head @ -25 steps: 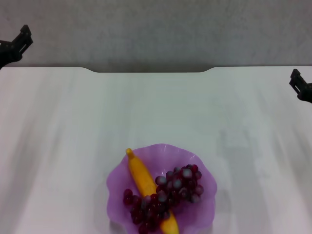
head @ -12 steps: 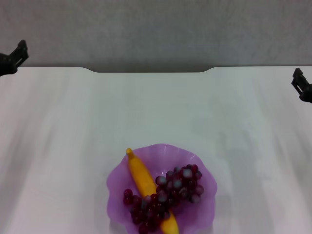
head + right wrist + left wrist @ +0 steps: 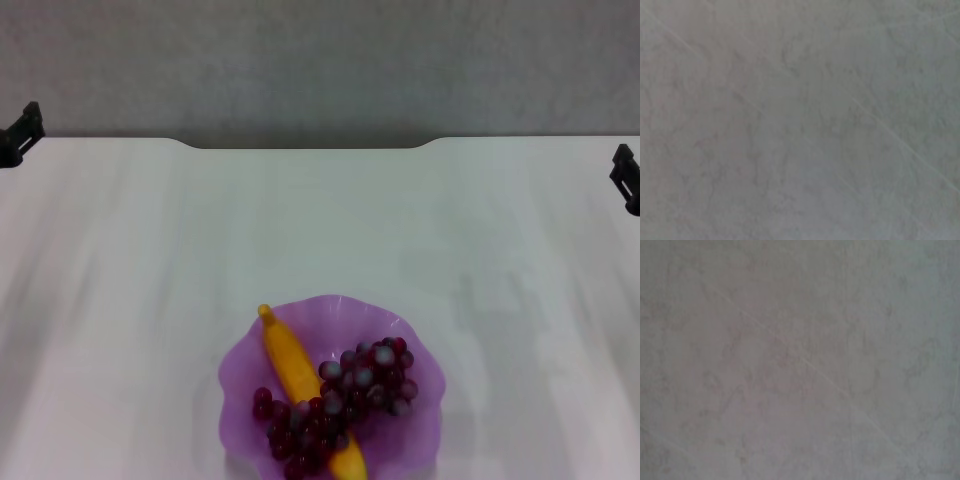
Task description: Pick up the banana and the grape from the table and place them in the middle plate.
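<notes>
The purple scalloped middle plate (image 3: 240, 365) sits at the near middle of the white table (image 3: 320, 220). The yellow-orange banana (image 3: 288, 362) lies in it, slanting from far left to near right. The bunch of dark red-purple grapes (image 3: 350, 392) lies across the banana inside the plate. My left gripper (image 3: 20, 133) shows only as a dark tip at the far left edge. My right gripper (image 3: 627, 178) shows only as a dark tip at the far right edge. Both are far from the plate. Both wrist views show only a grey mottled surface.
A grey floor lies beyond the table's far edge (image 3: 310, 146), which has a shallow notch in the middle. Nothing else stands on the tabletop.
Both grippers have drawn outward toward the frame's edges, the left one leftward and the right one rightward and slightly down. The plate, banana and grapes have not moved.
</notes>
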Tool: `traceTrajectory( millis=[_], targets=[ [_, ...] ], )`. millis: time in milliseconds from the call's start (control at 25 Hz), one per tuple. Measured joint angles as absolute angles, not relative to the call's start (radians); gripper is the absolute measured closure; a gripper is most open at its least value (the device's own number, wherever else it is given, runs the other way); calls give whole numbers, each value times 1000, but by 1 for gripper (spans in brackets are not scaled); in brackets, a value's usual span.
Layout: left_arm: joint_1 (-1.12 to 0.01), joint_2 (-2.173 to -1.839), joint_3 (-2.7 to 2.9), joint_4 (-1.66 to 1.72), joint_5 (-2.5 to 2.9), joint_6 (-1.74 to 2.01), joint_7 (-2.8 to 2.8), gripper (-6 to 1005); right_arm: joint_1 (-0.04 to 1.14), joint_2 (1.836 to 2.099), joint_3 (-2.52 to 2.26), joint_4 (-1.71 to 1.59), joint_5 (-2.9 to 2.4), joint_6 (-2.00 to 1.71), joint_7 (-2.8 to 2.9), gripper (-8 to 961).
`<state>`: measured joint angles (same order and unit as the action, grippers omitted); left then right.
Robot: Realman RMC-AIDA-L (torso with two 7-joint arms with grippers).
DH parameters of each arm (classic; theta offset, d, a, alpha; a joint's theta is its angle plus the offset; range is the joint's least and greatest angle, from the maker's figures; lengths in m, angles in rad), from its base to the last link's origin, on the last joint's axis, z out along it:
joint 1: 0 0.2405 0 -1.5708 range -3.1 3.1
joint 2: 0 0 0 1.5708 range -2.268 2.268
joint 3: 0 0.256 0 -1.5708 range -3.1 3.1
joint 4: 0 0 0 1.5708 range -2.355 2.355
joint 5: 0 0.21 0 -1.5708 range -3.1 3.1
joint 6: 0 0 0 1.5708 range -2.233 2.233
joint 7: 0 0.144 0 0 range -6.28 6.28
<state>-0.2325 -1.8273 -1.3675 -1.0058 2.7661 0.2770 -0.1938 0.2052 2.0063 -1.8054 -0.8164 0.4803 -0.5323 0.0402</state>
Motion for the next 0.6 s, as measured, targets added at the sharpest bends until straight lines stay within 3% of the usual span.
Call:
traceTrajectory(
  millis=[600],
  targets=[
    [-225, -1831, -1368, -1013, 2767, 284, -193, 214, 196, 2008, -1815, -824, 478, -538, 36, 302]
  ],
)
